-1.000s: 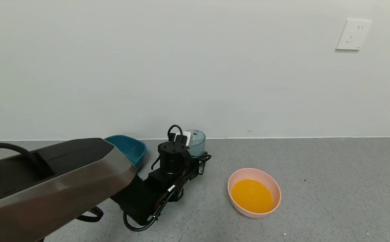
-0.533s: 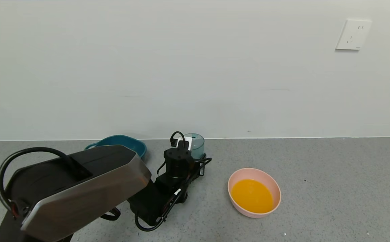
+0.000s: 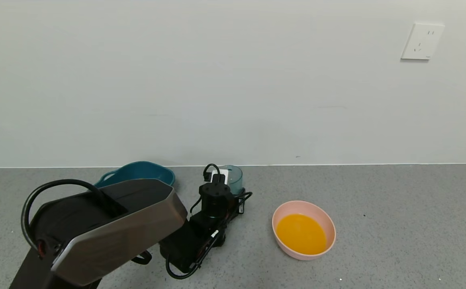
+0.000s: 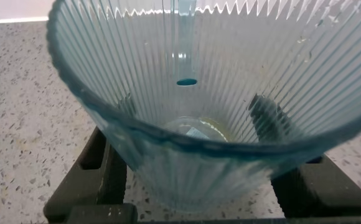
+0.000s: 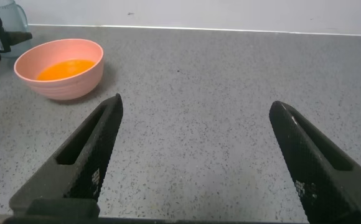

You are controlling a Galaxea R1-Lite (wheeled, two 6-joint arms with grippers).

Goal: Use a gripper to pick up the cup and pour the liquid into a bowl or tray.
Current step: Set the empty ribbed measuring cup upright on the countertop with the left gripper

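The cup (image 3: 235, 176) is a ribbed blue-green tumbler, upright, near the wall, left of the bowl. In the left wrist view the cup (image 4: 187, 106) fills the picture and holds only a faint yellowish film at its bottom. My left gripper (image 4: 198, 124) is shut on the cup, one black finger (image 4: 99, 174) on each side, low over the table. The pink bowl (image 3: 297, 204) holds the orange liquid (image 3: 301, 233). My right gripper (image 5: 196, 104) is open and empty over bare table, with the bowl (image 5: 62, 84) and liquid (image 5: 65, 67) ahead of it.
A dark teal handled tub (image 3: 144, 172) stands by the wall left of the cup, partly behind my left arm. A white wall socket (image 3: 422, 41) is high on the right. The grey speckled table (image 3: 397, 224) stretches right of the bowl.
My left arm has lowered the upright cup towards the table and shifted a little; more of the teal tub shows. The bowl and liquid have not moved.
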